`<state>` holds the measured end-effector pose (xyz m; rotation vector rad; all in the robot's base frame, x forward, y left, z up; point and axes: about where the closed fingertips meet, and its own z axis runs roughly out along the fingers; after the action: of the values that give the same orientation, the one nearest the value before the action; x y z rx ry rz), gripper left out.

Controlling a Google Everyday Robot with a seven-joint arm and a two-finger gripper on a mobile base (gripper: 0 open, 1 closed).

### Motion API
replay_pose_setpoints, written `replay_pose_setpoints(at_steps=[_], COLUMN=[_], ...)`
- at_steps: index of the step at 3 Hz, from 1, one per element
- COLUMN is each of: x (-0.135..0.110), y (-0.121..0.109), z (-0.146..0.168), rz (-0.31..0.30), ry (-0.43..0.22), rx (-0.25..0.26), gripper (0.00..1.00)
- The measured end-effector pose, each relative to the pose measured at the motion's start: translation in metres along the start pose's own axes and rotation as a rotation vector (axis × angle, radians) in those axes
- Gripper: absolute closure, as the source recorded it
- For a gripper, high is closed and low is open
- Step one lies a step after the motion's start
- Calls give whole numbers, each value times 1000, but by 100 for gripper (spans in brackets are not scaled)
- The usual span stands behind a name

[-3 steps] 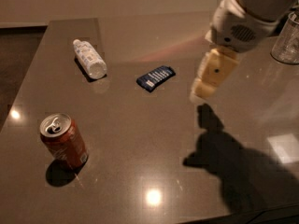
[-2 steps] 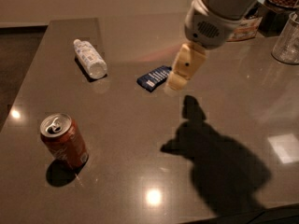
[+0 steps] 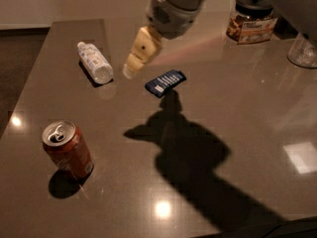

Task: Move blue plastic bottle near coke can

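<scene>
The blue plastic bottle (image 3: pixel 94 62), clear with a white cap and a whitish label, lies on its side at the back left of the brown table (image 3: pixel 237 133). The coke can (image 3: pixel 67 149) stands upright near the front left, well apart from the bottle. My gripper (image 3: pixel 130 69) hangs above the table just right of the bottle, between it and a dark blue snack packet (image 3: pixel 165 82). It holds nothing.
A glass jar with a black lid (image 3: pixel 251 18) stands at the back right. A clear glass (image 3: pixel 303 50) is at the right edge. The arm's shadow falls across the table's middle and front right.
The arm has swung left across the table, from the right side past the snack packet to just beside the bottle. The bottle and the can have not moved.
</scene>
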<state>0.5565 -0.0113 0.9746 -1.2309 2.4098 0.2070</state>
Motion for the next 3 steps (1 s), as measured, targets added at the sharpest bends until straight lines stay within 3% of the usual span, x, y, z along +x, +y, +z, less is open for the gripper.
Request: replay_pose_setpoints(at_steps=[2, 3], x=[-77, -77], y=[17, 17], z=[41, 41], rz=[64, 64], ry=[-50, -50], rx=[-26, -26], gripper=[0, 0])
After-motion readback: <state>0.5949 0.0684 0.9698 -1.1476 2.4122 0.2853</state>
